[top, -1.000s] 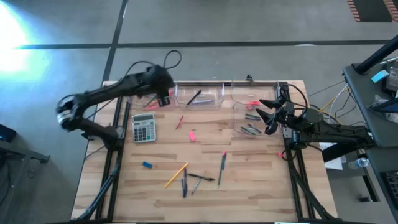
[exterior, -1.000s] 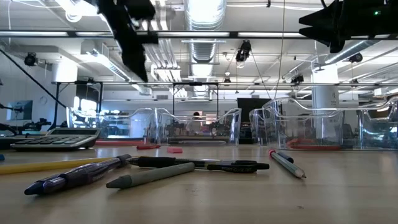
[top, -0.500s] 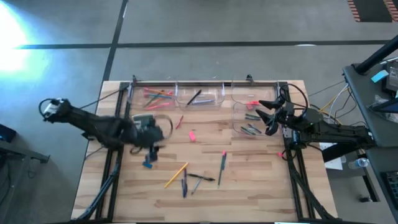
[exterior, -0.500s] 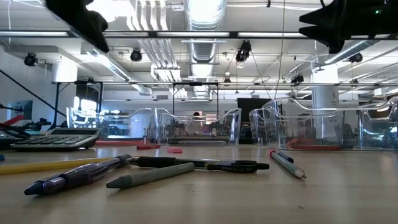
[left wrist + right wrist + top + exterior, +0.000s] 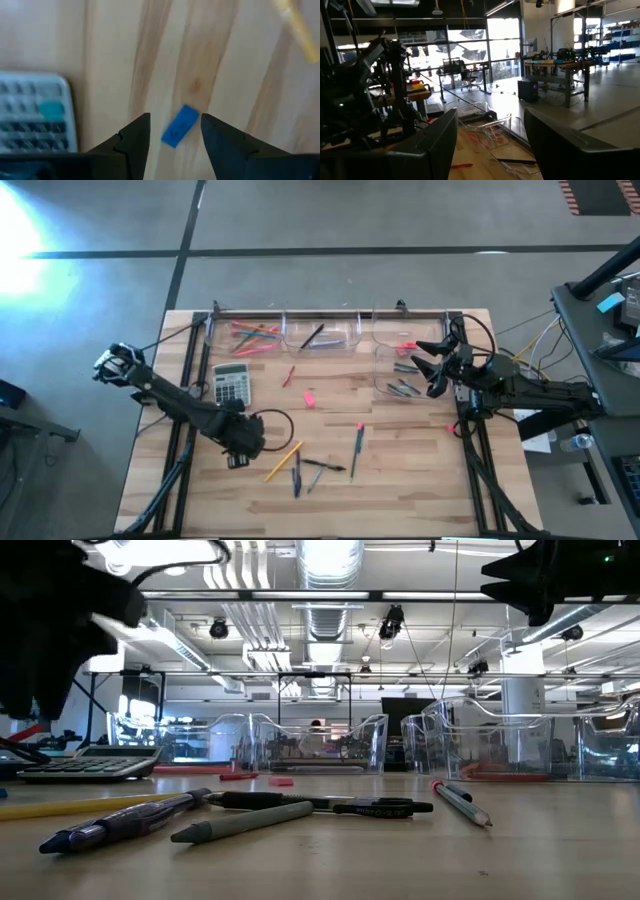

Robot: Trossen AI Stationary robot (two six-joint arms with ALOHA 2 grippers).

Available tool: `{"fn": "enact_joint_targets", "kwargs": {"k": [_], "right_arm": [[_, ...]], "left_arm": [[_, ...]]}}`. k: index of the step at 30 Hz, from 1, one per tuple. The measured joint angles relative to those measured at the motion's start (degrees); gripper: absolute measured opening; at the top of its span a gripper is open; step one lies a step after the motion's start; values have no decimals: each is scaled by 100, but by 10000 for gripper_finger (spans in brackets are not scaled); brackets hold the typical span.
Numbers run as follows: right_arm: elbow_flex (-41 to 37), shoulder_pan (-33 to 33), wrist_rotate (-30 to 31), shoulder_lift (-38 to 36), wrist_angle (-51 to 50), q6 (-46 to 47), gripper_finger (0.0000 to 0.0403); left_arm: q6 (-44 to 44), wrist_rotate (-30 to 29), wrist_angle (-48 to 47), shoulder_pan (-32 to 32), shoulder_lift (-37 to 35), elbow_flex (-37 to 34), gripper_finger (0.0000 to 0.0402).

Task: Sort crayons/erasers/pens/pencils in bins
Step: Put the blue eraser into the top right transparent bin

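Observation:
A small blue eraser (image 5: 181, 126) lies flat on the wooden table, near the left edge. My left gripper (image 5: 175, 120) hangs open above it, pointing straight down, one finger on either side and clear of it; in the high view the gripper (image 5: 240, 448) hides the eraser. Four clear bins stand at the far side: one with pencils (image 5: 250, 335), one with a dark pen (image 5: 320, 335), one with pink erasers (image 5: 402, 332), one with grey sticks (image 5: 400, 383). My right gripper (image 5: 428, 365) waits open and level above the right-hand bins.
A grey calculator (image 5: 231, 383) lies just far of my left gripper. Loose on the table are a pink eraser (image 5: 309, 397), a red stick (image 5: 288, 376), a yellow pencil (image 5: 283, 462) close to the right of the left gripper, and several pens (image 5: 325, 467).
My left gripper has swung from over the far-left bin toward the table's near edge, passing over the calculator, and has sunk. It has tipped until it points straight down over the blue eraser. Nothing on the table has moved.

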Motion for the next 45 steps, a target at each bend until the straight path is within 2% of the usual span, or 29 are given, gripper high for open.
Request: {"fn": "enact_joint_targets", "kwargs": {"k": [4, 12, 16, 21, 29, 33, 40, 45], "right_arm": [[0, 0, -131, 0, 0, 13, 219], [0, 0, -131, 0, -1, 7, 219], [0, 0, -129, 0, 0, 0, 219], [0, 0, -128, 0, 2, -2, 219], [0, 0, -127, 0, 2, 20, 219], [0, 0, -127, 0, 2, 22, 219], [0, 0, -126, -2, 0, 22, 219], [0, 0, -126, -2, 0, 23, 219]], "left_arm": [[-590, 149, 443, 0, -414, -563, 162], [-2992, 495, 1129, -1, -2454, -2261, 162], [-3762, 680, 1722, -2, -3337, -3094, 162], [-4553, 901, 2354, -2, -3859, -3896, 162], [-4673, 945, 3392, -4, -3759, -4254, 162], [-4647, 1105, 3786, -6, -3345, -4230, 162], [-4441, 1302, 3923, -4, -2471, -4074, 162], [-4192, 1362, 4058, -7, -2118, -3960, 152]]}}
